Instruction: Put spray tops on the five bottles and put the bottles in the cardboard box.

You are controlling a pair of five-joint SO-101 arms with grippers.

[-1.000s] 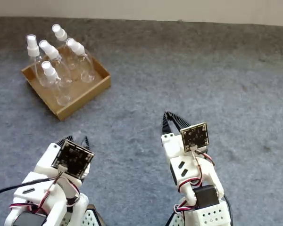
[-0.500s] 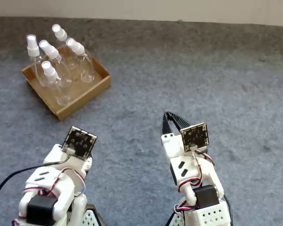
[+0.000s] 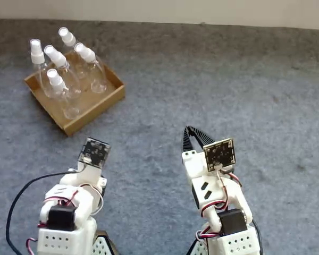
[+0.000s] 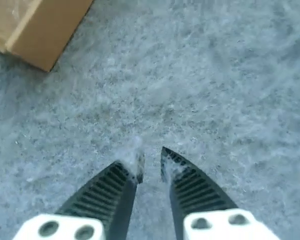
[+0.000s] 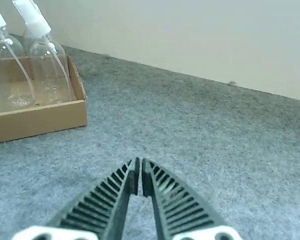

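Five clear bottles point(image 3: 69, 79) stand close together in the cardboard box point(image 3: 95, 109), each with a white spray top point(image 3: 54, 77) on it. The box sits at the far left of the grey table point(image 3: 228, 79), just beyond the left arm.

In the left wrist view a corner of the box point(image 4: 35, 30) shows beyond the left pincer point(image 4: 150, 165). Its tips are a narrow gap apart, nothing is between them, and it points down at the bare table.

The right pincer point(image 5: 138, 176) has its tips drawn together and is empty. It is aimed low across the table, with the box point(image 5: 40, 117) and two of the bottles point(image 5: 45, 65) off to one side and a pale wall point(image 5: 190, 35) behind. From above, the right pincer point(image 3: 190, 133) pokes out black ahead of its white arm, near the table's middle.
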